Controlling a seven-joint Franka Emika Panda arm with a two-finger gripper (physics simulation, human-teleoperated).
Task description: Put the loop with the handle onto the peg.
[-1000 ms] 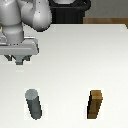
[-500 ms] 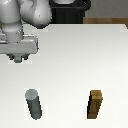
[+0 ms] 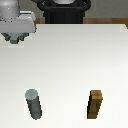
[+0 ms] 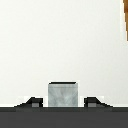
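The arm is raised over the far left part of the white counter in the exterior view, with its tool pointing down well above the surface. From this side the fingers are lost in the grey bulk of the hand, so that view is not showing how far apart they stand.

In the wrist view, a small pale grey block-shaped piece is sitting between the two dark fingertips. The tool is closed on that piece and is holding it. It may be the handle of the loop, but the ring and its hole are not showing, so I cannot tell for sure.

The peg is standing upright near the front left of the counter in the exterior view, well apart from the tool. A brown wooden block is standing upright to the right of the peg, at about the same depth, the two well apart. A brown sliver is showing at the edge of the wrist view.

No containers are showing on the counter.
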